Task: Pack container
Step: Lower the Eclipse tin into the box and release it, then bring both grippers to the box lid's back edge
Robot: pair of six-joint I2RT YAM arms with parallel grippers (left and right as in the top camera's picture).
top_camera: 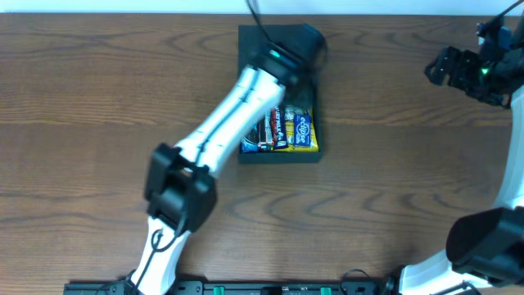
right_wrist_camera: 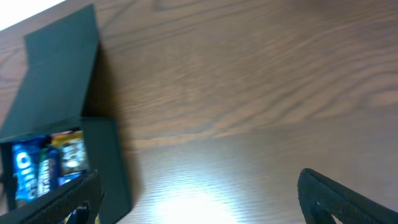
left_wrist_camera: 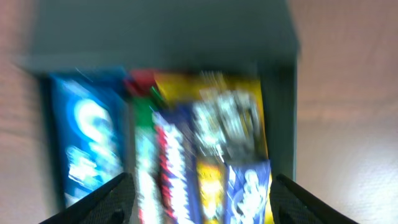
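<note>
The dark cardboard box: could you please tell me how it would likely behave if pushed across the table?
The cardboard box sits flat and wide, so it would probably slide, not tip. Its open flap lid looks thin, likely swinging if nudged.

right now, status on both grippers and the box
Left gripper open, empty, over the container. Right gripper open, empty, off to the side. Lid up, snack packets inside. No obstruction seen.

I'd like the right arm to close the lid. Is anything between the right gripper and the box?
Nothing lies on the table between the right gripper and the container. But the left arm reaches over the open box, left gripper above the snacks, likely blocking the lid.
</note>
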